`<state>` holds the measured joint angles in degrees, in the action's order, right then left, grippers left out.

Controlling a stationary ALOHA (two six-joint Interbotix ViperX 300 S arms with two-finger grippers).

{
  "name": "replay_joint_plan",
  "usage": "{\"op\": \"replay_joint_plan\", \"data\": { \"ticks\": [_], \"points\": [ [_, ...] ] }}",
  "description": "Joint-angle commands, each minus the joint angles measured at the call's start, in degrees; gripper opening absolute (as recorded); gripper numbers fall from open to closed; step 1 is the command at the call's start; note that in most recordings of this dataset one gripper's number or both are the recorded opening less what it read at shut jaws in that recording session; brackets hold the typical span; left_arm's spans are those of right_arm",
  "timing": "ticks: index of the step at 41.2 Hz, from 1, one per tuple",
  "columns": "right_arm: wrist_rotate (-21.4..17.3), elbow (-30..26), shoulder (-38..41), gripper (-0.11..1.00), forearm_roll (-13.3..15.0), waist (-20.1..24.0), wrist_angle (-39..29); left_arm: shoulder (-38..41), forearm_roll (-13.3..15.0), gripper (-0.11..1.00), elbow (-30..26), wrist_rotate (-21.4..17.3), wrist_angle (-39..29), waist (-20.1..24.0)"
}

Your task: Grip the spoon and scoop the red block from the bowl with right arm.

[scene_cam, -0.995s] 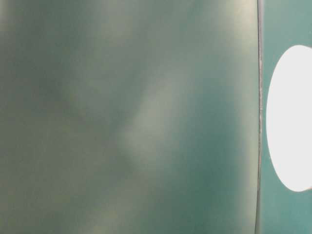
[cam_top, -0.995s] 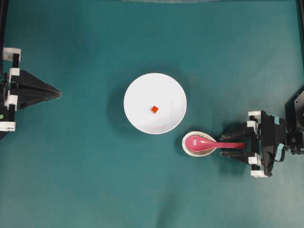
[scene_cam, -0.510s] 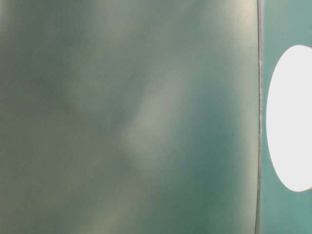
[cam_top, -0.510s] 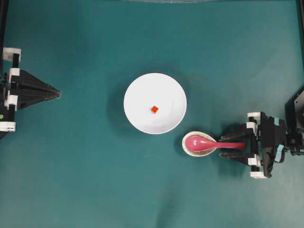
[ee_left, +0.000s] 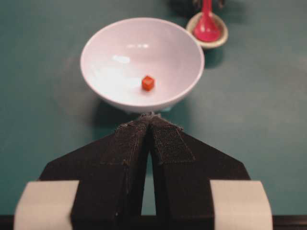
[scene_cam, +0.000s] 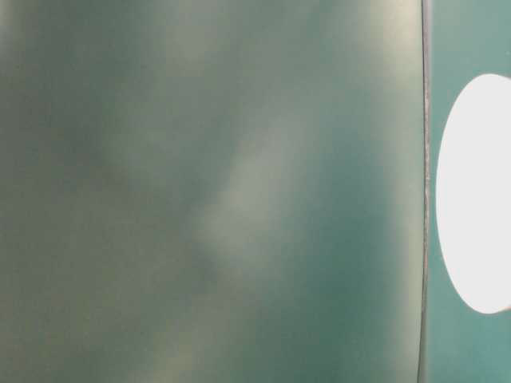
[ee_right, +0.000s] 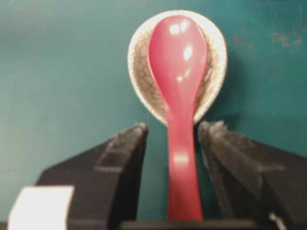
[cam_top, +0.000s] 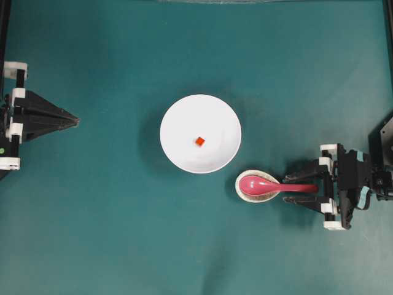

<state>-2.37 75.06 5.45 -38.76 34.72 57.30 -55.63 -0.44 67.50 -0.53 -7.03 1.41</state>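
We see the right gripper (ee_right: pixel 172 139) with its jaws spread apart, one on each side of the spoon (ee_right: pixel 177 86) handle, a strip of green showing between each jaw and the handle, so nothing is grasped. The spoon's pink scoop rests in a small speckled dish (ee_right: pixel 211 81), and its handle runs straight back between the jaws. From overhead, the same gripper (cam_top: pixel 296 188) sits low at the right of the desk (cam_top: pixel 123 246), with the spoon (cam_top: pixel 270 185) pointing left into the dish (cam_top: pixel 241 189).

Just up and left of the dish stands the white bowl (cam_top: pixel 184 117), close to it but not touching. The red block (cam_top: pixel 199 141) lies alone near the middle of the bowl's floor.

The left gripper (ee_left: pixel 149 117) has its jaws clenched to a point, holding nothing, and aims at the near wall of the bowl (ee_left: pixel 110 48) from well apart; overhead it (cam_top: pixel 75 121) sits at the far left edge. In its wrist view the block (ee_left: pixel 148 83) shows inside the bowl, with the spoon (ee_left: pixel 207 24) and dish (ee_left: pixel 221 34) beyond.

The table-level view is a blur of green with a white shape at the right edge.
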Motion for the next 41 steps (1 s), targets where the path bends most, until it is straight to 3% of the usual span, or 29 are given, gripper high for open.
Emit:
{"op": "replay_joint_plan", "data": {
  "ticks": [1,41],
  "points": [
    [-0.1,-0.1,-0.6,0.54,-0.2,0.2,0.6,0.2,-0.1,0.00,-1.4,-0.2,0.4,0.2],
    [-0.1,-0.3,-0.6,0.36,-1.4,0.2,0.4,0.4,-0.1,0.00,-1.3,-0.2,0.3,0.2]
  ]
}}
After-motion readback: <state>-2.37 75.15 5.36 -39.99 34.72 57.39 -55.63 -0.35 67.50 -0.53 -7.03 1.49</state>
